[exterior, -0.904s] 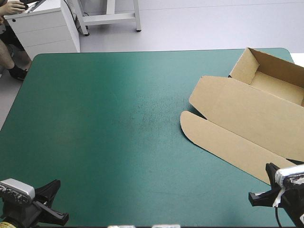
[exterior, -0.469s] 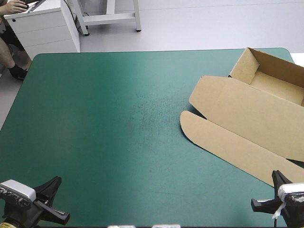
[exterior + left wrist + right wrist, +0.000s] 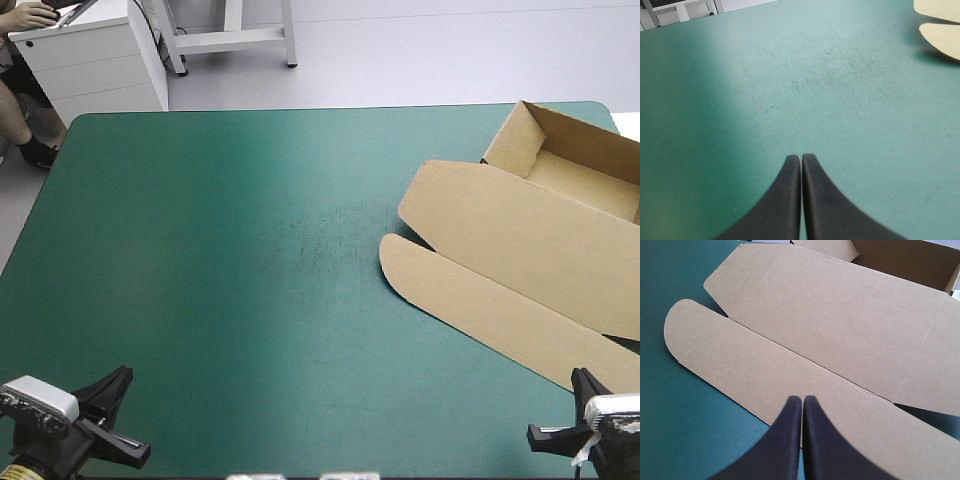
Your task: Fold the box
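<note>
The brown box (image 3: 520, 240) lies at the table's right side as an open tray (image 3: 585, 165) near the far right corner. Its lid is spread flat toward the middle, and a long rounded flap (image 3: 470, 295) forms its near edge. My right gripper (image 3: 560, 420) is shut at the near right corner. In the right wrist view its tip (image 3: 802, 400) hangs over the flap (image 3: 755, 370), with the lid (image 3: 840, 315) and tray (image 3: 910, 260) ahead. My left gripper (image 3: 112, 415) is shut at the near left corner, its tip (image 3: 801, 159) over bare cover and the flap's end (image 3: 942, 37) far ahead.
The teal-green cover (image 3: 230, 250) stretches from the left edge to the box. The box runs past the table's right edge. A white drawer cabinet (image 3: 95, 60) stands on the floor beyond the far left corner.
My right gripper has drawn back toward the table's near edge, away from the flap. The left gripper has shifted only slightly. The box has not moved.
</note>
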Robot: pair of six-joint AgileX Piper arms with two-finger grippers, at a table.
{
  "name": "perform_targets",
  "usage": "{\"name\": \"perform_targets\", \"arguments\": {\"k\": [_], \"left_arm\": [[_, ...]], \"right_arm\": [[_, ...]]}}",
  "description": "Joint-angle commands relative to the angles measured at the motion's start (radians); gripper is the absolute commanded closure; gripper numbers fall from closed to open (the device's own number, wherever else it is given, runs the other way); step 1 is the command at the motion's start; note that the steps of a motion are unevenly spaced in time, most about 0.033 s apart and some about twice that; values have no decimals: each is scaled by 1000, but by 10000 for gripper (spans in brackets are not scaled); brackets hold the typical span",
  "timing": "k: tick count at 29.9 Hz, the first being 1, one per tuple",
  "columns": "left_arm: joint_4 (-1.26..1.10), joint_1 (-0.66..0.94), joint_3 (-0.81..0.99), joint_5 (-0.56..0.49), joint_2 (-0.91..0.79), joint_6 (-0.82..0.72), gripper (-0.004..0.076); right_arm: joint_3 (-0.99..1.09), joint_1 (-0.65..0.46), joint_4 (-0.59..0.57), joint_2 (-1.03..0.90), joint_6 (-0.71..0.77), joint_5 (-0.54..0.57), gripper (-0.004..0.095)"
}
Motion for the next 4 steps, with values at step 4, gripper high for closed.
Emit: {"name": "perform_targets", "arguments": {"k": [4], "left_arm": [[0, -3, -22, -79, 14, -3, 734]], "right_arm": [[-22, 4, -5, -22, 1, -76, 913]]}}
